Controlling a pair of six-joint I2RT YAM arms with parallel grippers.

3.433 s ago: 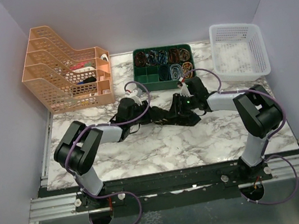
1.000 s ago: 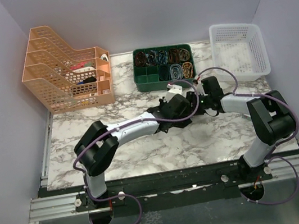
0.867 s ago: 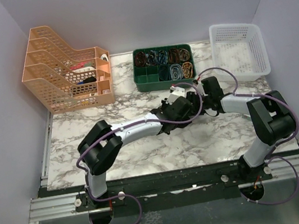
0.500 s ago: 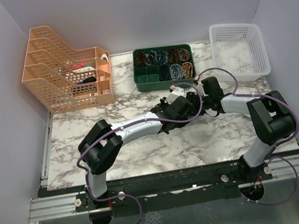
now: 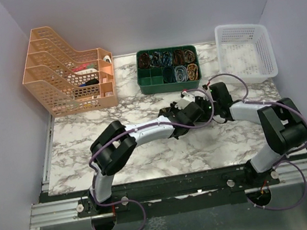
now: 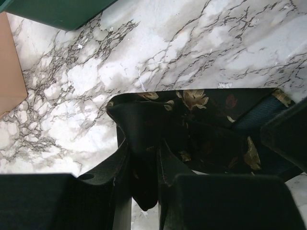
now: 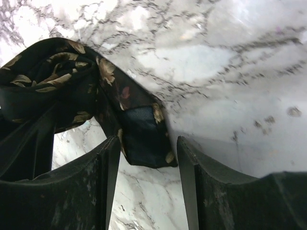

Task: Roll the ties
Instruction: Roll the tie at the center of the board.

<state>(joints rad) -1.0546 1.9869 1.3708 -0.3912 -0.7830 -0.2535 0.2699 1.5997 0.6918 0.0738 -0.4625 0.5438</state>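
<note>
The black tie with tan-gold flecks lies bunched on the marble table between the two wrists, mostly hidden in the top view. In the left wrist view the tie is folded in layers, and my left gripper is shut on a fold of it. In the right wrist view the tie is partly rolled at upper left, and its dark blue-lined end lies between the fingers of my right gripper, which is open with gaps on both sides. The left gripper and right gripper sit close together.
A green compartment tray of small items stands behind the grippers. An orange file rack is at back left and a white mesh basket at back right. Purple cables loop over both wrists.
The left arm has reached further right, its wrist now close against the right wrist. The right wrist has shifted slightly. The tie is gathered into a shorter bundle than 3.4 s ago.
</note>
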